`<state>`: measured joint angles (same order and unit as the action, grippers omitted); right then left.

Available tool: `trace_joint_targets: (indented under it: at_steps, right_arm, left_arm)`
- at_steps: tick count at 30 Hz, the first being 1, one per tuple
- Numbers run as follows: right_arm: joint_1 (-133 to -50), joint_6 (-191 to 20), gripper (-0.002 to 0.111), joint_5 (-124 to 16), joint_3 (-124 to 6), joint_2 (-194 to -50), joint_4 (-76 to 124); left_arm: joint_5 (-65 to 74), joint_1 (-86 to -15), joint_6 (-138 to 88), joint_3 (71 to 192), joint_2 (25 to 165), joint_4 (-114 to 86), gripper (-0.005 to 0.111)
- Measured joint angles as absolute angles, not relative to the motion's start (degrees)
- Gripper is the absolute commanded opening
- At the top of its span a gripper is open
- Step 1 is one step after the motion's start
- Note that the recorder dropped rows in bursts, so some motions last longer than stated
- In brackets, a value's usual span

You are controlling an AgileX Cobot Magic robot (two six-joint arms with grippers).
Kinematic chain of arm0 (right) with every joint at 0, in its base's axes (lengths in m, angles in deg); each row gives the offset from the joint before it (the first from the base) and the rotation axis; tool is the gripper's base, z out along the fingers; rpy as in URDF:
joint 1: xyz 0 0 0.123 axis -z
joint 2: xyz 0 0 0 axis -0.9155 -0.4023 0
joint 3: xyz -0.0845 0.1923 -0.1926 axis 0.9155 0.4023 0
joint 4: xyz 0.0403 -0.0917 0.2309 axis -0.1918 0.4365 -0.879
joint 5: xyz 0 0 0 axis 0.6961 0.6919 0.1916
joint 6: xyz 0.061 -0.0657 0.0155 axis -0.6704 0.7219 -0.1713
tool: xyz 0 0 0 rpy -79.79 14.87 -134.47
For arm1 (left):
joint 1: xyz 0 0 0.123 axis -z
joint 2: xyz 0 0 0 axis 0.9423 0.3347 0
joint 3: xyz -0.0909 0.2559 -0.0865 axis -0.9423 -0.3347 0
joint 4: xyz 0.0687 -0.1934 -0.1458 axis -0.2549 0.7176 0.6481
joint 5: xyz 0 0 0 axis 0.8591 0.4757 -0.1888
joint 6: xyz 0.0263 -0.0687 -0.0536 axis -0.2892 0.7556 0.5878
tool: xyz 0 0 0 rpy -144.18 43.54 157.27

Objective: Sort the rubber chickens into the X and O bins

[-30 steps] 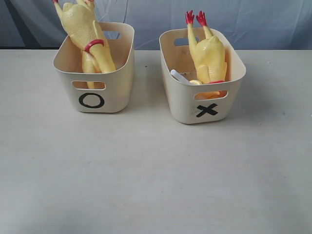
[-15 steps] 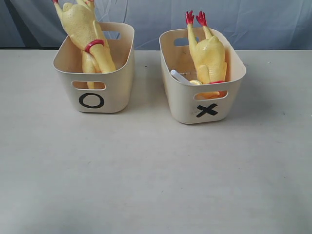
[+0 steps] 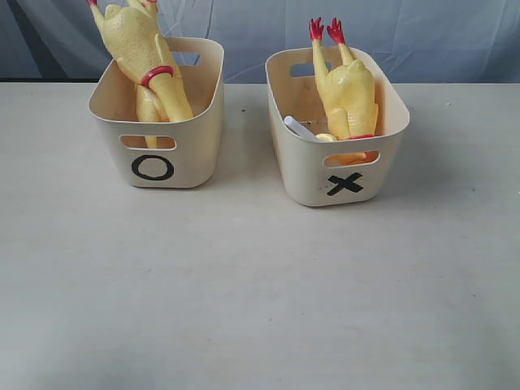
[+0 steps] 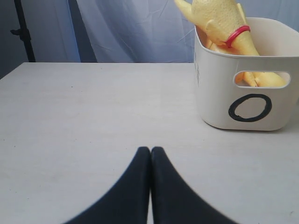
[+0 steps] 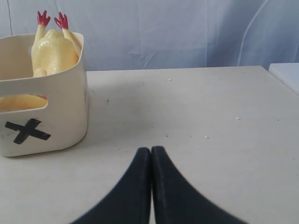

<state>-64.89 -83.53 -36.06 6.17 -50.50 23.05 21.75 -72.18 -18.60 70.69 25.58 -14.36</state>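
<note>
Chickens (image 3: 134,41) sit in the O bin (image 3: 154,183), upper left, and X bin (image 3: 301,175), upper right, so the clenched, empty left gripper (image 4: 150,152) and right gripper (image 5: 150,151) probably need only rest clear.

O bin (image 3: 195,150) left (chickens (image 3: 136,41) inside), X bin (image 3: 299,166) right

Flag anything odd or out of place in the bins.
In the X bin a white tube lies beside the X-bin chicken, matching nothing visible in the O bin. The X-bin chicken and the O-bin chicken stand feet-up, poking above the rims.
</note>
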Motion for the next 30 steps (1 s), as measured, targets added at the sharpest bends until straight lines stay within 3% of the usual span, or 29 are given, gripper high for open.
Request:
trace_joint_targets:
  at_steps: [30]
  right_arm:
    - [-64.9,-81.4,0.000,-35.7,6.2,-50.5,21.7]
  left_arm:
    - [21.7,-72.2,-18.6,70.7,25.6,-14.4,0.000]
